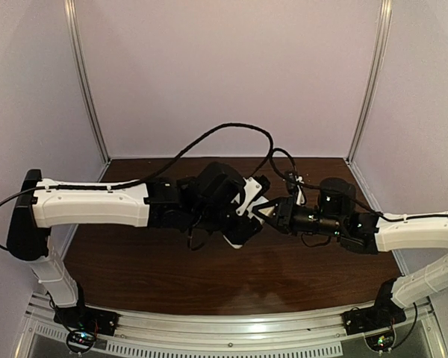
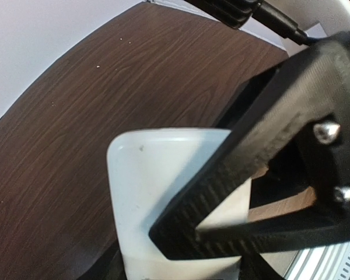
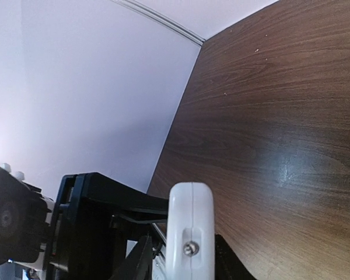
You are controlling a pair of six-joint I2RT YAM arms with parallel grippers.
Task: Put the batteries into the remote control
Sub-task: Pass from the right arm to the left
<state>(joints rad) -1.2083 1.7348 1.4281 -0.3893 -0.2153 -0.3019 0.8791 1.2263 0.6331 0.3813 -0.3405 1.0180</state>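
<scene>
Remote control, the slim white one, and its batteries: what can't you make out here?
Batteries: in no view; top external, arms cover the brown wooden table's middle.
Slim white remote control: left wrist, a black ribbed finger crosses it, the bottom edge cuts it; recess unseen.
Left gripper, right gripper: top external, too dark and small to tell open or shut.

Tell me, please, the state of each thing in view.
remote control: held above the table, plain back showing
left gripper: shut on the remote control
right gripper: opening
batteries: not in view
</scene>
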